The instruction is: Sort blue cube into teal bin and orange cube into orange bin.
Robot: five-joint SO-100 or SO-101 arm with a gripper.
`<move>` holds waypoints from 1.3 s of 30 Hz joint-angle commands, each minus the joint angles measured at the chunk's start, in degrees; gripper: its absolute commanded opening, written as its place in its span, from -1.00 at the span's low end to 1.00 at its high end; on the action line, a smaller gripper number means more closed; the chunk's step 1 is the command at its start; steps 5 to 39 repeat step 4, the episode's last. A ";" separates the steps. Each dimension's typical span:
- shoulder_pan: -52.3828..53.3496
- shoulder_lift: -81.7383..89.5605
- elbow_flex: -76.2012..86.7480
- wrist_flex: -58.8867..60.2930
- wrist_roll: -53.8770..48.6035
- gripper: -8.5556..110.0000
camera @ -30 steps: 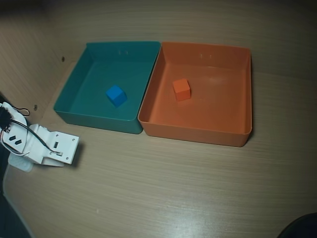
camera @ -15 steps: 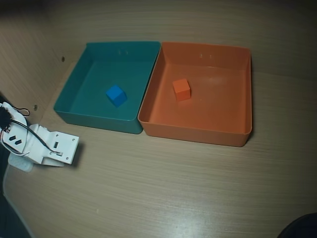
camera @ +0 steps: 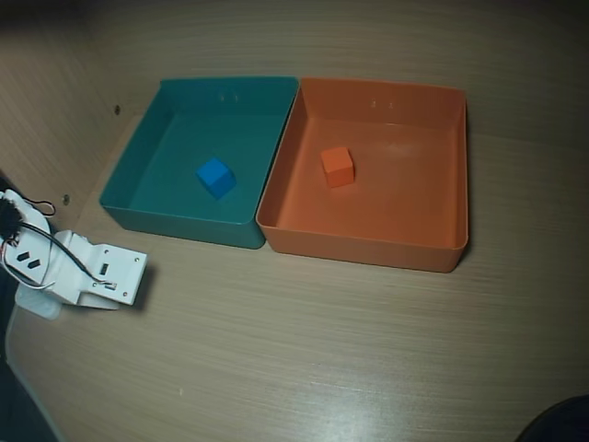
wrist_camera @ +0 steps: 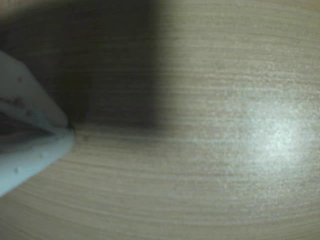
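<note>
The blue cube [camera: 215,177] lies on the floor of the teal bin [camera: 147,161]. The orange cube [camera: 338,167] lies on the floor of the orange bin [camera: 405,207]. The two bins stand side by side and touch. My arm [camera: 78,272] is folded at the left edge of the overhead view, in front of the teal bin and apart from it. In the wrist view my gripper [wrist_camera: 69,130] comes in from the left, its white fingers [wrist_camera: 30,95] meeting at the tips with nothing between them. It hangs over bare wood.
The wooden table [camera: 304,350] stretches in front of the bins. A wooden side wall [camera: 46,110] with small holes rises at the left. A dark object [camera: 561,424] shows at the bottom right corner.
</note>
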 commanded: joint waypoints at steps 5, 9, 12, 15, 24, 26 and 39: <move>0.18 0.26 3.43 0.35 0.35 -0.96; 0.18 0.26 3.43 0.35 0.35 -0.96; 0.18 0.26 3.43 0.35 0.35 -0.96; 0.18 0.26 3.43 0.35 0.35 -0.96; 0.18 0.26 3.43 0.35 0.35 -0.96; 0.18 0.26 3.43 0.35 0.35 -0.96; 0.18 0.26 3.43 0.35 0.35 -0.96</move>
